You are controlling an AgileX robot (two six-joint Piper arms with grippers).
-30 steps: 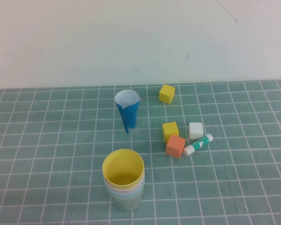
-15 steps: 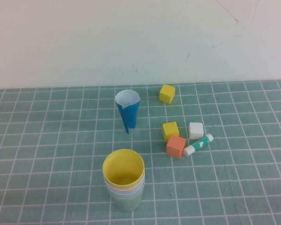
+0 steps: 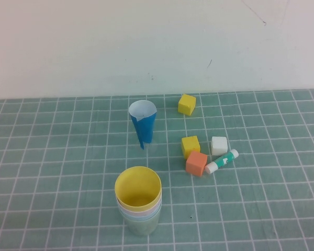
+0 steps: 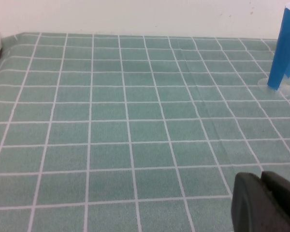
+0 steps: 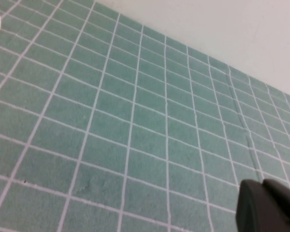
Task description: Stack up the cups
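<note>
The cups stand nested in one upright stack near the front of the mat in the high view: yellow on top, then pink and light blue rims, pale green at the bottom. Neither arm shows in the high view. My left gripper is shut and empty, well above bare mat, with the blue paper cone far off. My right gripper is also shut and empty over bare mat; no cup shows in either wrist view.
A dark-blue-and-white paper cone stands behind the stack. To its right lie two yellow cubes, a white cube, an orange cube and a green-and-white marker. A white wall borders the green grid mat.
</note>
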